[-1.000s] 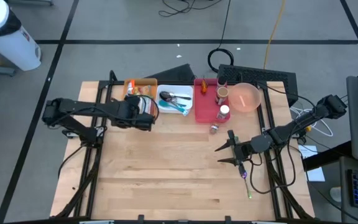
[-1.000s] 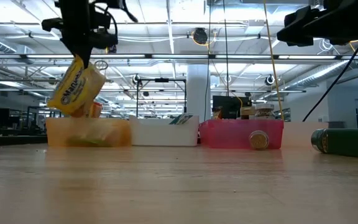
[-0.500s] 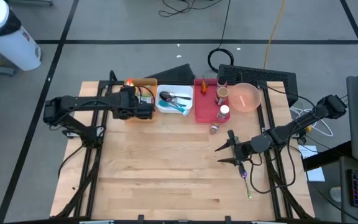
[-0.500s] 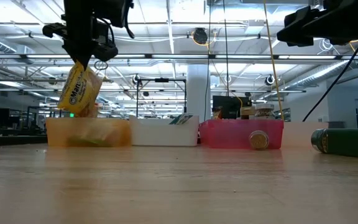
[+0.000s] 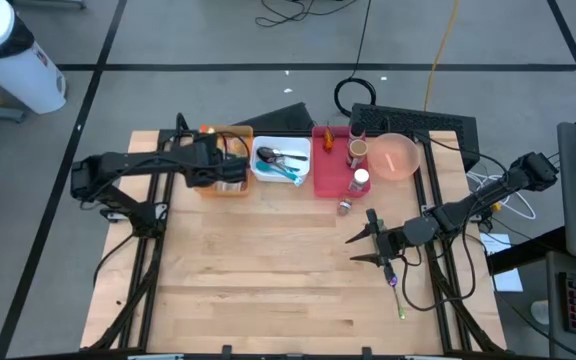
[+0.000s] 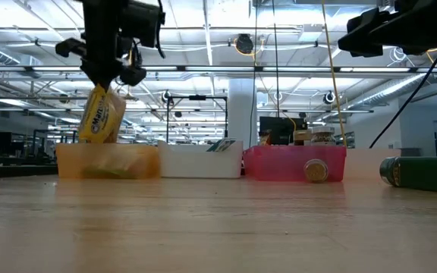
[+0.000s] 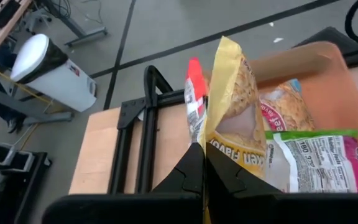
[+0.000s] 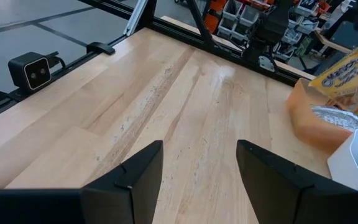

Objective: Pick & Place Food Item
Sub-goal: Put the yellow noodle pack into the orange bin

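My left gripper is shut on a yellow food packet, which hangs just above the orange bin at the table's far left. In the left wrist view the yellow food packet stands edge-on over the orange bin, where other snack packets lie. In the high view my left gripper is over the orange bin's near side. My right gripper hovers open over the table's right part, with nothing between its fingers. My left gripper pinches one end seam of the packet between its two shut fingers. The fingers slant down from the table's left side. The packet hangs below them, slightly tilted and lifted clear, its lower end just above the bin's rim.
A white bin with utensils and a red bin with bottles stand beside the orange bin along the far edge, with a pink bowl to the right. A green bottle lies at the right. Bare wood fills the table's middle and near half.
My left gripper has carried the packet toward the table's far edge, over the orange bin, staying at about the same height and rolling. The packet has turned from showing its broad face to hanging nearly edge-on and more upright.
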Controlling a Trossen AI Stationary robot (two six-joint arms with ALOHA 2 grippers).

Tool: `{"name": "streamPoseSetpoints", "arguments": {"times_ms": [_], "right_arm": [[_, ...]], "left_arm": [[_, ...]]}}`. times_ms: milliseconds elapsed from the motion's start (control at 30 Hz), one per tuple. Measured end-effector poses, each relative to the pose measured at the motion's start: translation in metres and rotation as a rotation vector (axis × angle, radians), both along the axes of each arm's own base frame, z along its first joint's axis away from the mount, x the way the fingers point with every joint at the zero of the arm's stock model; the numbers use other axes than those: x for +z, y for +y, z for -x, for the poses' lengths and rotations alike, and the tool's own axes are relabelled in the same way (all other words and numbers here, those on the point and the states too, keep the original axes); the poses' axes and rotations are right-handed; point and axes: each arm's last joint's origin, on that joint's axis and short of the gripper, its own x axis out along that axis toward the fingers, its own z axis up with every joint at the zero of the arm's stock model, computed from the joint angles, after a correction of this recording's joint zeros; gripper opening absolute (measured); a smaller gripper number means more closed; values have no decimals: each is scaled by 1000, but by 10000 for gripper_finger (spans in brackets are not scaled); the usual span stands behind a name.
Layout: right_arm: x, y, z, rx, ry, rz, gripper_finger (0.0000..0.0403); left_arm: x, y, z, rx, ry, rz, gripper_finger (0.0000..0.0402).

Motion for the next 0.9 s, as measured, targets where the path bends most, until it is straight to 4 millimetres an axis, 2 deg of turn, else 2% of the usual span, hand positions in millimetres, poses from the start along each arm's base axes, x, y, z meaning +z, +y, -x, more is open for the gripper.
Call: {"name": "streamPoseSetpoints", "arguments": {"times_ms": [200, 333, 900], "right_arm": [[0, 0, 0, 0, 0, 0, 196], [0, 0, 0, 0, 0, 0, 196], [0, 0, 0, -3, 2, -9, 196]], "left_arm": [[-40, 2, 6, 18, 8, 4, 0], [-56, 0, 13, 41, 16, -8, 0], [-64, -4, 14, 18, 26, 151, 12]]}}
